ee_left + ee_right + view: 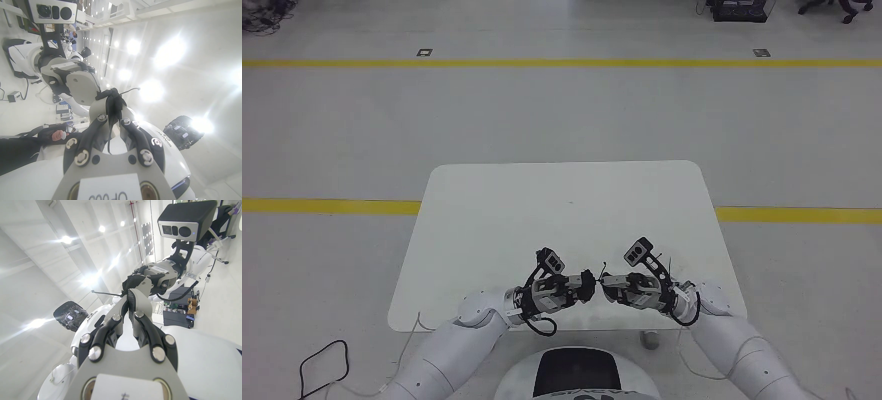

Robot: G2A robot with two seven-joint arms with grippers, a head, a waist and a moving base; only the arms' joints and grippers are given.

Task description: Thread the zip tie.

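Observation:
A thin black zip tie (602,272) is held between both grippers, well above the near part of the white table (562,215). My left gripper (579,288) is shut on it. In the left wrist view the strap runs down between the fingers (105,106), and a short end of the zip tie (132,90) pokes out past the left gripper (113,97). My right gripper (614,288) meets it tip to tip. In the right wrist view the right gripper (128,295) is shut, with the zip tie (107,294) sticking out sideways from its tips. The left gripper (140,281) sits directly behind.
The table's front edge (442,328) lies below the grippers. Bare tabletop stretches away on the far side. Grey floor with yellow lines (562,63) surrounds the table.

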